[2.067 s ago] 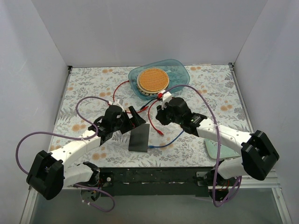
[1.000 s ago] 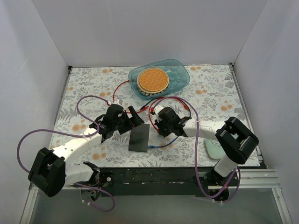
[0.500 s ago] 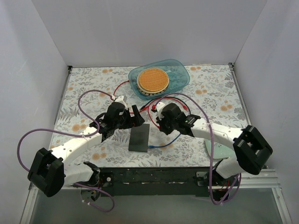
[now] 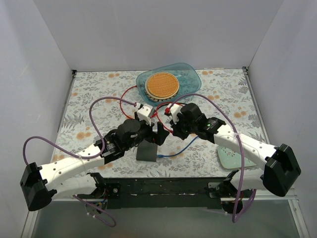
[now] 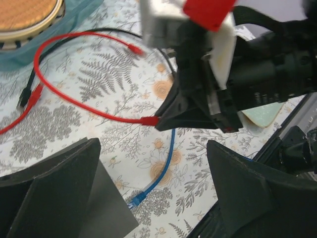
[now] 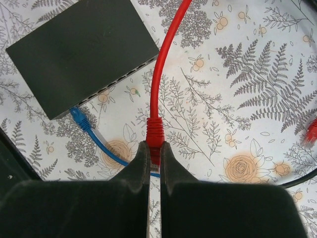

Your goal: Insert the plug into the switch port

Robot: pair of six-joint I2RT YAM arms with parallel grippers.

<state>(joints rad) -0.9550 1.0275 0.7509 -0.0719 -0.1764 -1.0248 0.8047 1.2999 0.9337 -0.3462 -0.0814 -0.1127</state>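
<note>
From above, the left arm has swung in toward the middle within the last half second. Its left hand (image 4: 157, 135) now hangs spread over the far end of the switch (image 4: 146, 152), which lies at 6 o'clock on the floral worktop (image 4: 89, 94). The right hand (image 4: 174, 128) has drawn back a little toward 4 o'clock. I take it the left is coming to take the red cable from the right hand, so insertion has not begun. At 12 o'clock a clear blue plastic tray (image 4: 190, 79) carries a round orange disc (image 4: 162, 85). A pale green pad (image 4: 229, 159) lies at 4 o'clock.

Through the left wrist camera, the matte black wedge fingers (image 5: 49, 193) stand wide apart. Between them show only a corner of the switch at 7 o'clock and a glossy blue cable (image 5: 166, 163). Beyond, the right hand pinches the red plug (image 5: 150, 120) at its very tip.

Through the right wrist camera, the fingers (image 6: 141, 168) are pressed together on the red plug, and its smooth red cable (image 6: 166, 64) arcs off to 12 o'clock. The switch sits at 10 o'clock from the plug and apart from it. It is flat, matte and sharp-edged, with its port row (image 6: 116, 82) facing 5 o'clock. A blue plug (image 6: 78, 115) is plugged into that edge.
</note>
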